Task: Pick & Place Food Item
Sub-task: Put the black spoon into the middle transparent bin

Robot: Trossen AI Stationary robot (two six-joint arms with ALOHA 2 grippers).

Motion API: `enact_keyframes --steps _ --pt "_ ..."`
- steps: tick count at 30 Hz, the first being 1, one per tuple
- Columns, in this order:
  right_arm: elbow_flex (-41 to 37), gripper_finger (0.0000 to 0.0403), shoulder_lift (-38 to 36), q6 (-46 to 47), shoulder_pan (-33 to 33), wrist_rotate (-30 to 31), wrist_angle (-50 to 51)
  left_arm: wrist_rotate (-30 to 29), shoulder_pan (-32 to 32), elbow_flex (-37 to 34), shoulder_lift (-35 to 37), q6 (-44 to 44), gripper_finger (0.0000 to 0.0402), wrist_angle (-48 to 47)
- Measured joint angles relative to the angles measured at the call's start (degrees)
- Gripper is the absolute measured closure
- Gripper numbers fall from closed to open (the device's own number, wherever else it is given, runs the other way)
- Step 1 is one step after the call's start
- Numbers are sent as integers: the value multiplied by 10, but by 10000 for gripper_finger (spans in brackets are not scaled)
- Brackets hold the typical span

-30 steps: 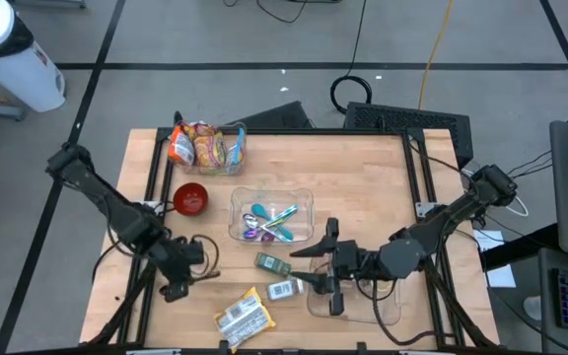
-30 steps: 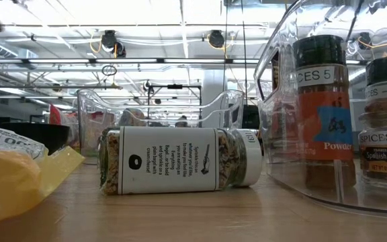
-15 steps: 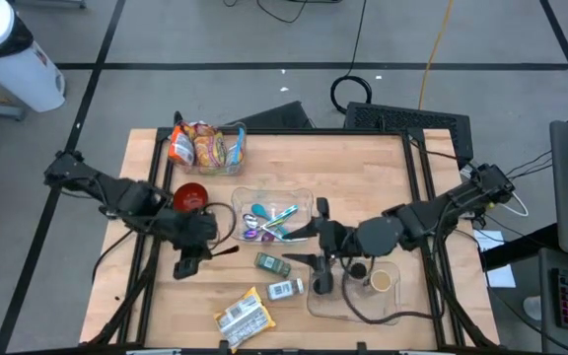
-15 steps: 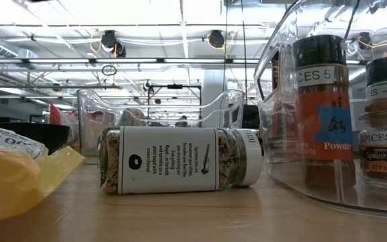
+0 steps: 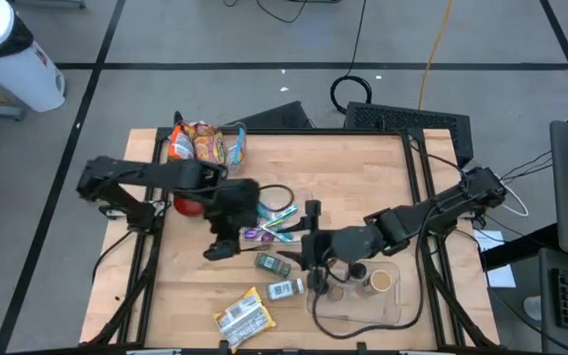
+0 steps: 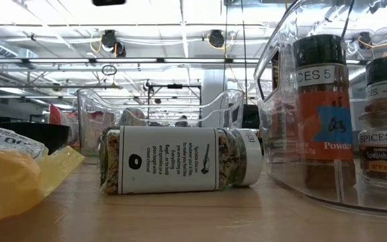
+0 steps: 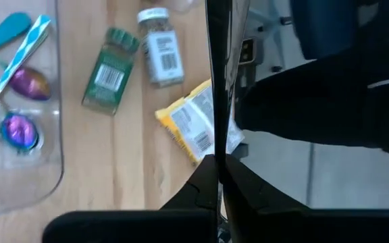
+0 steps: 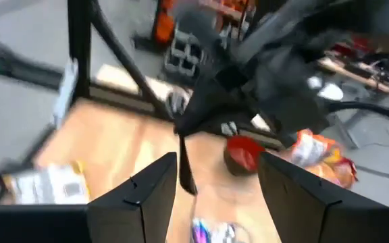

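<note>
With nothing held yet, the right gripper (image 5: pixel 308 268) — fingers apart and empty — should drop squarely over the white-labelled jar (image 5: pixel 285 289) lying just beside the clear bin (image 5: pixel 394 314), while the left gripper (image 5: pixel 219 248), fingers pressed together and empty, hovers near the green jar (image 5: pixel 270 262).

Two dark jointed arms, apparently trailing black cables.

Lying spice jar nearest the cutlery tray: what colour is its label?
Green label, clearest in the left wrist view.
</note>
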State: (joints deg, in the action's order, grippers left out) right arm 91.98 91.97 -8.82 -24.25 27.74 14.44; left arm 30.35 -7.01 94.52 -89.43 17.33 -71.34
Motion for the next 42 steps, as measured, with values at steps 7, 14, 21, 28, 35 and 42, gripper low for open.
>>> enact_keyframes --steps 7,14,21,28,35,42 --pt "0 206 0 -5 6 9 56 28 35 73 -50 -39 396 0" --pt "0 213 0 -32 12 10 56 43 53 111 -65 -52 396 11" --pt "0 242 0 -39 18 10 61 43 56 111 -66 -53 397 12" --pt "0 305 0 -52 17 8 82 43 56 111 -66 -53 397 13" --pt "0 384 0 -54 17 4 84 41 56 111 -66 -53 394 14" --pt "-1 398 1 -26 16 1 85 41 56 112 -65 -54 391 14"
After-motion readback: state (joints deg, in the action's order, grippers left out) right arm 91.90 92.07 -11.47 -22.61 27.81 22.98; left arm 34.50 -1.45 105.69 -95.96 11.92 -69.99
